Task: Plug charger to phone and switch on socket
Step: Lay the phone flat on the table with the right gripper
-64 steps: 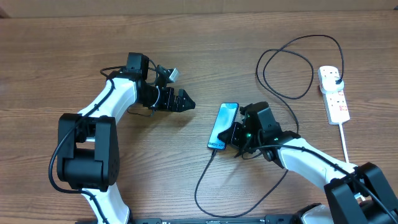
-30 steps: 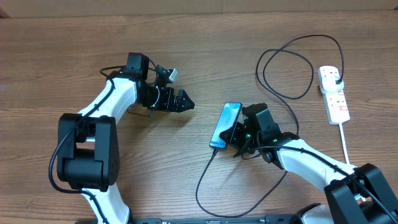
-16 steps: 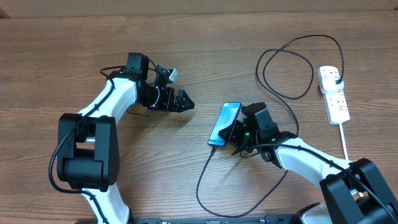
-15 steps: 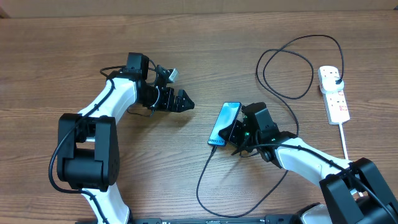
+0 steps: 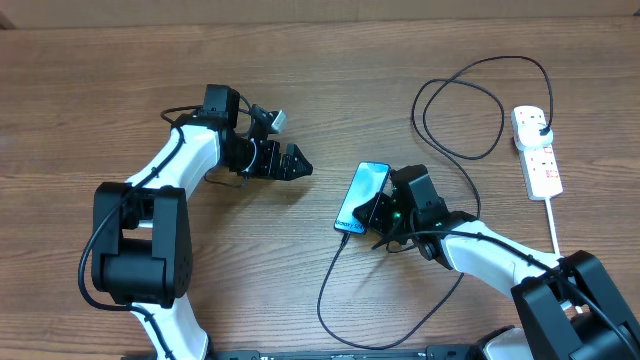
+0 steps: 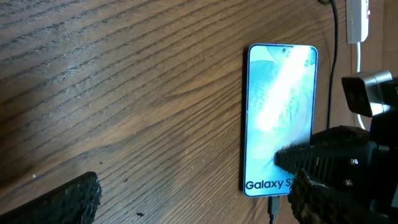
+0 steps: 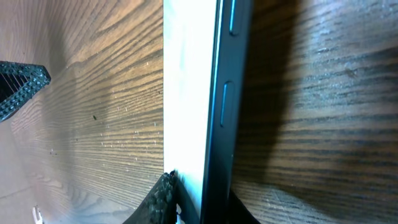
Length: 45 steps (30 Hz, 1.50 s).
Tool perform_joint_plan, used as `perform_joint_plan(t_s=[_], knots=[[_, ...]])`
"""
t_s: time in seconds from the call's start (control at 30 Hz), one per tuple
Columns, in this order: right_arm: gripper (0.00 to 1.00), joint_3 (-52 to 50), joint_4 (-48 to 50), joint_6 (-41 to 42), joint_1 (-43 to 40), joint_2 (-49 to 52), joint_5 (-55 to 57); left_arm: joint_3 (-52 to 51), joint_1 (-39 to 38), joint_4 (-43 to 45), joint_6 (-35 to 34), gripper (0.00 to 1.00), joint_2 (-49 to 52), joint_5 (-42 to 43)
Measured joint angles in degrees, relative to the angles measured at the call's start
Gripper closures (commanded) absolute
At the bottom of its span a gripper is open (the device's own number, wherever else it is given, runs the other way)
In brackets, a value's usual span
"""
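The phone (image 5: 362, 194) lies tilted near the table's middle, its lit "Galaxy" screen clear in the left wrist view (image 6: 280, 112). My right gripper (image 5: 379, 212) is opening at the phone's right edge; the right wrist view shows the phone (image 7: 193, 93) edge-on between the fingers (image 7: 199, 208). The charger, a thin black cable (image 5: 330, 300), meets the phone's bottom edge (image 6: 272, 208), loops over the table and ends in a black plug (image 5: 541, 126) in the white socket (image 5: 538, 152). My left gripper (image 5: 300, 165) is open and empty, left of the phone (image 6: 193, 205).
The cable makes a big loop (image 5: 462, 110) behind the phone, left of the socket. The socket's white cord (image 5: 556, 235) runs toward the front right. The socket's end shows at the top right of the left wrist view (image 6: 357, 18).
My right gripper has shifted slightly, and the phone in it has turned a little with its top moving right. The left arm has not moved.
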Motion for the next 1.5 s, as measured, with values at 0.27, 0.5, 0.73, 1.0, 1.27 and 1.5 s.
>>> perform_joint_plan(t_s=[0.27, 0.5, 0.73, 1.0, 1.27, 1.5], knots=[[0.78, 0.0, 0.8, 0.0, 0.0, 0.0, 3.9, 0.0, 0.0, 0.0, 0.0, 0.0, 0.0, -0.2], [0.75, 0.0, 1.5, 0.0, 0.0, 0.0, 7.0, 0.0, 0.0, 0.0, 0.0, 0.0, 0.0, -0.2], [0.65, 0.0, 1.5, 0.0, 0.0, 0.1, 8.4, 0.0, 0.0, 0.0, 0.0, 0.0, 0.0, -0.2], [0.65, 0.0, 1.5, 0.0, 0.0, 0.1, 8.9, 0.0, 0.0, 0.0, 0.0, 0.0, 0.0, -0.2], [0.65, 0.0, 1.5, -0.1, 0.0, 0.1, 8.9, 0.0, 0.0, 0.0, 0.0, 0.0, 0.0, -0.2], [0.65, 0.0, 1.6, 0.0, 0.0, 0.1, 8.9, 0.0, 0.0, 0.0, 0.0, 0.0, 0.0, -0.2]])
